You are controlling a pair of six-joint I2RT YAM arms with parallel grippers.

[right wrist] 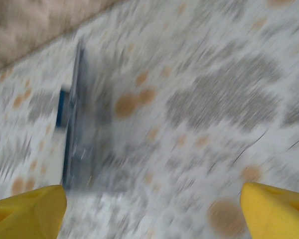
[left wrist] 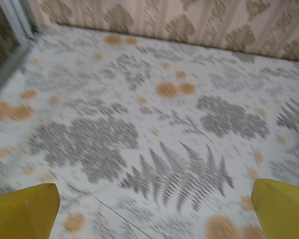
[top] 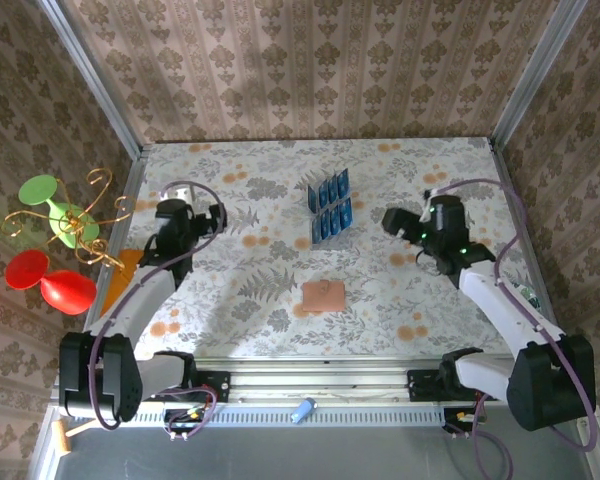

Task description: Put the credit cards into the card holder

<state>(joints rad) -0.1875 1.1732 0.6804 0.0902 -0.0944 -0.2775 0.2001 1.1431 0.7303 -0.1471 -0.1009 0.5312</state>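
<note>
Card holder [top: 323, 296] lies flat mid-table [top: 230, 310], long axis left-right. Blue credit cards [top: 330, 205] stand on edge in rows beyond it, apart. We see left gripper [top: 220, 215] & right gripper [top: 391, 220] flanking the cards, fingers spread wide, holding nothing.

I work in a lab booth dressed up like a home. Damask wallpaper panels [top: 310, 60] framed by bare aluminium posts [top: 97, 80] wall me in from nine round to three o'clock. A floral print covers my table [top: 380, 300], and my bases bolt to a metal rail [top: 310, 385] at six o'clock.
</note>
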